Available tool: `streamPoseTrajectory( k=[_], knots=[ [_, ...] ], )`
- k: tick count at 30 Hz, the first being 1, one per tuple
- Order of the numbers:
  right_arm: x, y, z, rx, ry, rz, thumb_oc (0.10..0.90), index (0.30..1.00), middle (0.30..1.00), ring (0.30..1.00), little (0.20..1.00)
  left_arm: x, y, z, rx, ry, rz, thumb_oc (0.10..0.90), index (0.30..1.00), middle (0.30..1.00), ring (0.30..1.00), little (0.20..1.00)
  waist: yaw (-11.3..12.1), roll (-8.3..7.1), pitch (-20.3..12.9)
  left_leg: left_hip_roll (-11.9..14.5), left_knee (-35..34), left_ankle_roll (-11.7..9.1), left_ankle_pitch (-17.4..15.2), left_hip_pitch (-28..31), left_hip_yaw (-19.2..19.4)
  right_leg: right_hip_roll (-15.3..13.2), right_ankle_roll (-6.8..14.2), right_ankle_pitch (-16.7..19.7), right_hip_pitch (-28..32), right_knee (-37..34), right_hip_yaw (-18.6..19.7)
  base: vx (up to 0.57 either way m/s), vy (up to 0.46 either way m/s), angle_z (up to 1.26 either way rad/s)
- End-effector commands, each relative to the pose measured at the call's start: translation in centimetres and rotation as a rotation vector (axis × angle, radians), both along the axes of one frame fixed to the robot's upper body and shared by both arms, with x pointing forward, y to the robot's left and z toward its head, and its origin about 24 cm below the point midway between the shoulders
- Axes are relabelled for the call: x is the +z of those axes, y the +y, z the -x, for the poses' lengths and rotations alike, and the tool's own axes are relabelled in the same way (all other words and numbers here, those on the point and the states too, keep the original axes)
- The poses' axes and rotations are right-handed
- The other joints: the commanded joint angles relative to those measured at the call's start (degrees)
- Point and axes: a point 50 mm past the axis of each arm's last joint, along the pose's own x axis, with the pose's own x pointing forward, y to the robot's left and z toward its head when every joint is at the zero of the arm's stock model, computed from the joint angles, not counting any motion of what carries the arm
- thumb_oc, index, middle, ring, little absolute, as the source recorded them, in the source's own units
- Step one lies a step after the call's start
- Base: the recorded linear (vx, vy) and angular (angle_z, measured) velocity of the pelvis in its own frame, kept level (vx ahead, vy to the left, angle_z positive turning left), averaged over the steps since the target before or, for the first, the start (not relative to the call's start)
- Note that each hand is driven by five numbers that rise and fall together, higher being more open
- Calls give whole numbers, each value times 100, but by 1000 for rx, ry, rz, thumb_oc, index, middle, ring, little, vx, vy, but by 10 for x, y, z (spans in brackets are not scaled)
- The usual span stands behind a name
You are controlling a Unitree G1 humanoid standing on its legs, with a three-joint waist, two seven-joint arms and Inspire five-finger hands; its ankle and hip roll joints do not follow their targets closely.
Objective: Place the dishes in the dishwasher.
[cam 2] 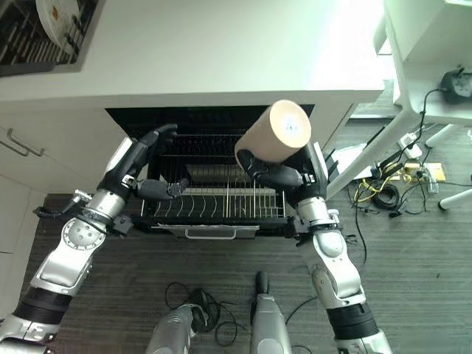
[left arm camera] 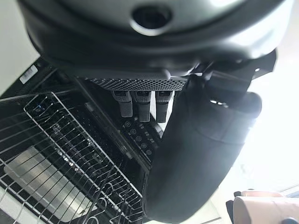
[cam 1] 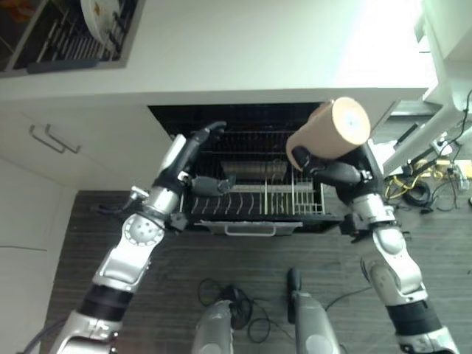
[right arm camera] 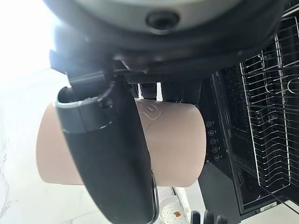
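A tan mug is held above the right side of the dishwasher's pulled-out wire rack, its flat bottom turned up towards me. My right hand is shut on it, thumb and fingers wrapped round the mug's body. Over the rack's left part my left hand is open, fingers stretched towards the dark dishwasher opening and thumb spread apart, holding nothing. The rack's wires lie below that hand. The rack looks bare of dishes where I can see it.
A white countertop runs above the dishwasher. At its far left a drying rack holds a white plate. Cabinet handles are on the left. White table legs and floor cables are on the right.
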Motion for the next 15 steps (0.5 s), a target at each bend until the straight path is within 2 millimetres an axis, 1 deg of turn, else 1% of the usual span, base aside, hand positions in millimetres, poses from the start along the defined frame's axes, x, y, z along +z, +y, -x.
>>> streamPoseTrajectory(
  k=[1, 6, 9, 11, 15],
  knots=[
    [59, 5, 16, 25, -323, -23, 400, 300, 300, 300, 300, 42, -7, 2, -68, -142, 10, 800, 900, 900, 900, 900, -4, -38, -426, 236, -515, -315, 98, 296, -708, -515, 568, -644, 224, 513, -91, -138, 17, 0],
    [68, 13, 10, 33, -357, -15, 400, 300, 300, 300, 300, 41, -9, -10, -110, -17, 41, 800, 900, 900, 900, 900, 40, -70, -267, 214, -515, -314, 121, 229, -745, -510, 559, -628, 163, 513, -82, -96, -3, 1],
    [69, 14, 11, 34, -365, -17, 400, 300, 300, 300, 300, 39, -7, -13, -100, 8, 13, 800, 900, 900, 900, 900, 57, -80, -271, 198, -515, -309, 113, 263, -755, -532, 569, -625, 195, 513, -113, -12, -3, 0],
    [68, 15, 11, 35, -361, -11, 400, 300, 300, 300, 300, 33, -2, -15, -91, 66, -17, 800, 900, 900, 900, 900, 66, -85, -305, 206, -515, -317, 118, 293, -737, -551, 577, -628, 233, 513, -152, 0, 0, 0],
    [69, 12, 11, 46, -349, 1, 400, 300, 300, 300, 300, 20, 2, -18, -129, 222, -78, 800, 900, 900, 900, 900, 38, -72, -362, 237, -515, -343, 138, 340, -697, -560, 598, -633, 292, 513, -167, 13, 27, 1]
  ],
)
